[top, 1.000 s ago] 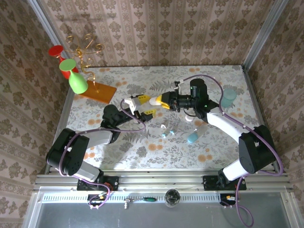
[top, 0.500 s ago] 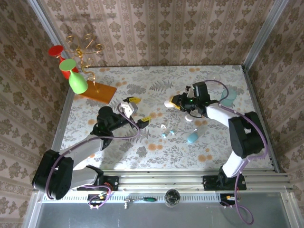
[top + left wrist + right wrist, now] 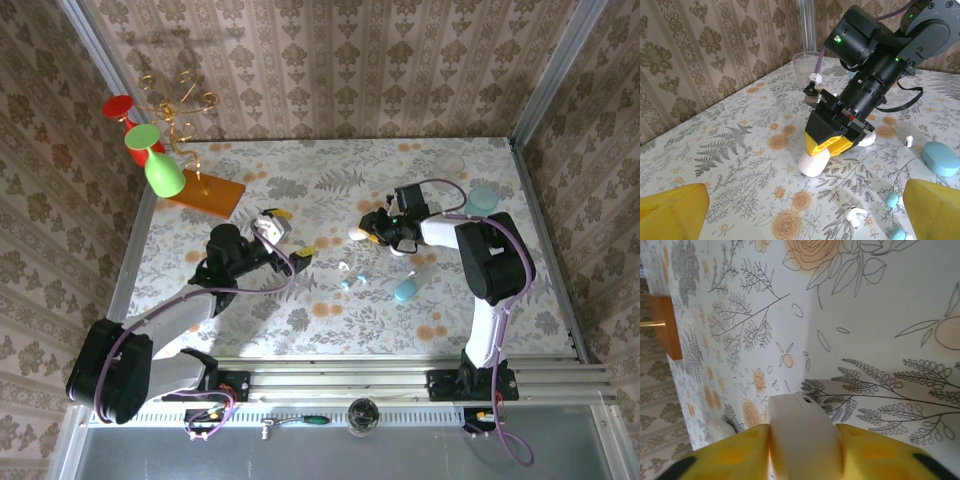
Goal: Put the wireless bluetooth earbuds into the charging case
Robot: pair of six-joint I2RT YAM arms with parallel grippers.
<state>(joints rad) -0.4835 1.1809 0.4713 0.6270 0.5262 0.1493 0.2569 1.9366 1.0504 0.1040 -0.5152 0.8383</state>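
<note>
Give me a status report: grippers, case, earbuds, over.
Left gripper open, empty. Right gripper clamped on the case, low over the table. Earbuds loose on the table, blue capsule nearby.

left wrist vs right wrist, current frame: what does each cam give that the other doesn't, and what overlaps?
Left wrist adds: the right gripper seen from outside, a clear plastic cup, the light-blue capsule, white earbuds, small teal pieces, and the left gripper, jaws wide open.
Right wrist adds: the orange base at its left edge, and a small notch on the charging case.
Both: that case between the right gripper's jaws, down at the floral table.
</note>
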